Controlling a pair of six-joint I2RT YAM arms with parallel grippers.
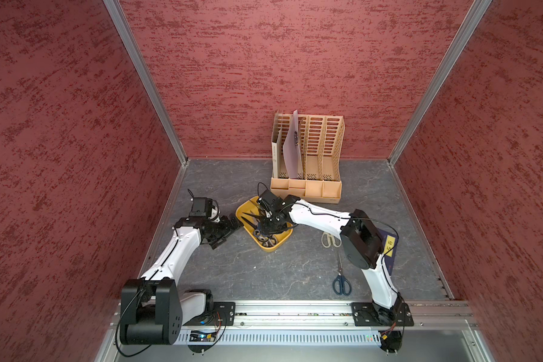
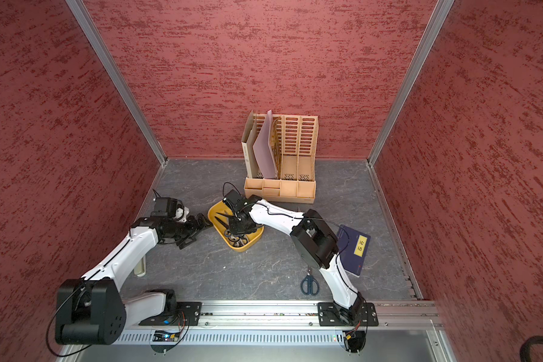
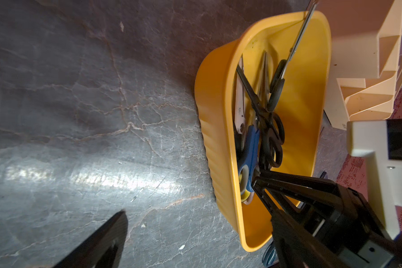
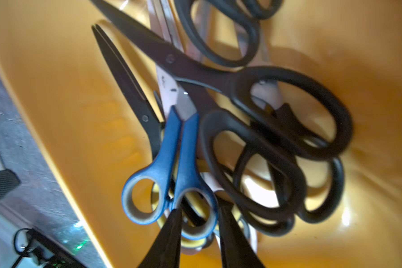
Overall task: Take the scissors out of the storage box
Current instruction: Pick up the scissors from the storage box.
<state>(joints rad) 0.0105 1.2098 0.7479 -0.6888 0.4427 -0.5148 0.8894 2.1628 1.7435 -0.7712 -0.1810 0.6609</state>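
Observation:
The mustard-yellow storage box point(image 1: 278, 246) point(image 2: 250, 246) sits mid-table and holds a pile of scissors point(image 1: 265, 239). Several black-handled pairs point(image 4: 288, 111) cross over a blue-handled pair point(image 4: 181, 150) point(image 3: 248, 150). My right gripper point(image 4: 200, 208) point(image 1: 264, 230) reaches down into the box, its fingers closing on either side of one blue handle loop. My left gripper point(image 3: 200, 239) point(image 1: 229, 232) stands wide open just beside the box's left end and holds nothing. On the table to the right lie cream shears point(image 1: 329, 239) and dark blue scissors point(image 1: 341, 282) point(image 2: 309, 283).
A tall tan slotted file organiser point(image 1: 308, 163) point(image 2: 282, 163) stands close behind the box. A dark blue book point(image 2: 355, 247) lies under the right arm's elbow. A pale object point(image 2: 140, 266) shows partly below the left arm. Red walls enclose the table on three sides.

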